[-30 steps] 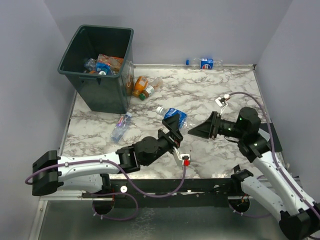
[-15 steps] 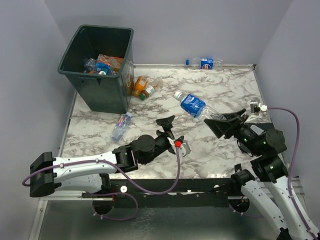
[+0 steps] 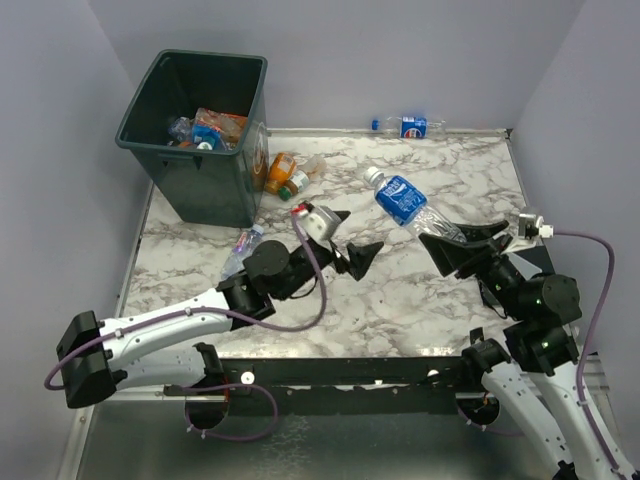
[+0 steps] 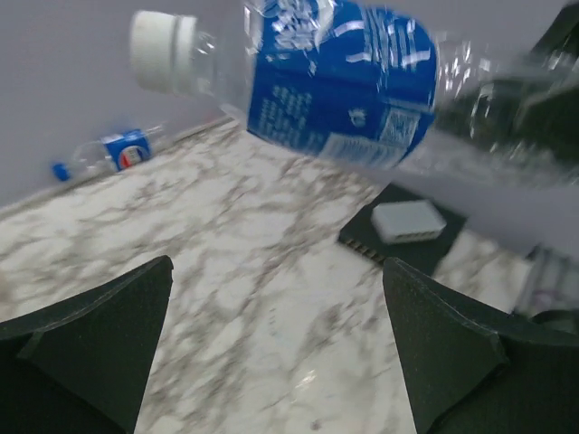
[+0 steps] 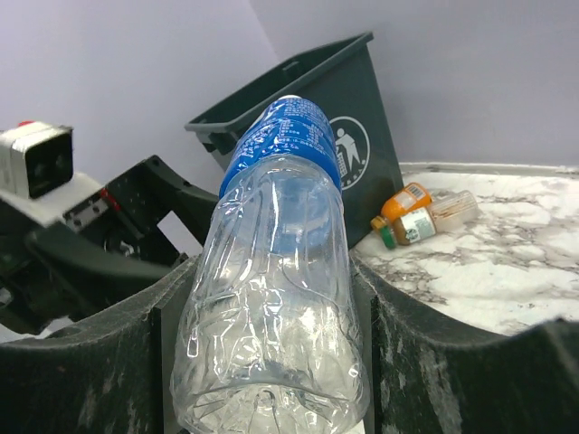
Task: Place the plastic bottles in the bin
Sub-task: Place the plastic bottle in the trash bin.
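My right gripper (image 3: 455, 243) is shut on the base of a clear plastic bottle (image 3: 405, 200) with a blue label and white cap, held in the air with the cap pointing toward the bin (image 3: 195, 140). In the right wrist view the bottle (image 5: 271, 298) fills the space between the pads of the right gripper (image 5: 271, 362). My left gripper (image 3: 352, 235) hangs open and empty left of the bottle and below it (image 4: 335, 81). The dark green bin holds several bottles (image 3: 205, 128). Two orange bottles (image 3: 283, 172) lie by the bin, a clear one (image 3: 242, 252) near my left arm, a blue-labelled one (image 3: 408, 126) at the far edge.
The bin stands at the table's far left corner, its logo face (image 5: 348, 149) toward the right wrist camera. A black pad with a white box (image 4: 407, 221) lies on the marble at the right. Grey walls close the table on three sides.
A second ago the bottle lay at my left gripper; the right gripper already held it and has since lifted it toward the far side. My left arm has risen a little and turned.
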Controlling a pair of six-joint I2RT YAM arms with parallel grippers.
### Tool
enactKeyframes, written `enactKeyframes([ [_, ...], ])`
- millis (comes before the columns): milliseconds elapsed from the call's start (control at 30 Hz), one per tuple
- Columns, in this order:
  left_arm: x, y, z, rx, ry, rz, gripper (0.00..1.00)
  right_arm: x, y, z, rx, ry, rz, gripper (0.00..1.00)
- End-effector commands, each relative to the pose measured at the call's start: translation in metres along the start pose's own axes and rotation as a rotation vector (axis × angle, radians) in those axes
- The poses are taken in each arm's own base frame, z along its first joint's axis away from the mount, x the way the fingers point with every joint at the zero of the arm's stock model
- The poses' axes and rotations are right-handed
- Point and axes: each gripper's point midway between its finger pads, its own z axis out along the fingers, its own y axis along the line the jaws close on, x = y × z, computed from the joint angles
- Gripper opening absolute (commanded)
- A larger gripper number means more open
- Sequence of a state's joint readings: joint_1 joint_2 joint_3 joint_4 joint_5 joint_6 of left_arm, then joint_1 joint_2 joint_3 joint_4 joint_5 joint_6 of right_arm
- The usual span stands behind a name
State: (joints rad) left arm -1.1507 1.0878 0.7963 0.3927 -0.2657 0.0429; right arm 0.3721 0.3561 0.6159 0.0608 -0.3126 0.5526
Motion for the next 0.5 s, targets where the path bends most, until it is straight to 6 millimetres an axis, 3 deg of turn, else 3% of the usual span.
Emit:
enactKeyframes([
  [0,-0.044,-0.008,-0.005,0.179,-0.212,-0.723,0.99,-0.013,-0.008,0.000,0.037,-0.076,-0.051,0.29],
  [100,-0.069,0.019,-0.013,0.244,-0.364,-0.972,0.99,-0.014,-0.007,-0.002,0.036,-0.085,-0.057,0.29],
  [233,-0.096,0.049,-0.021,0.244,-0.507,-1.099,0.99,-0.009,-0.007,-0.005,0.031,-0.070,-0.052,0.29],
  [467,-0.125,0.049,0.006,0.321,-0.548,-1.117,0.99,0.005,0.004,-0.005,-0.054,-0.041,-0.011,0.29],
])
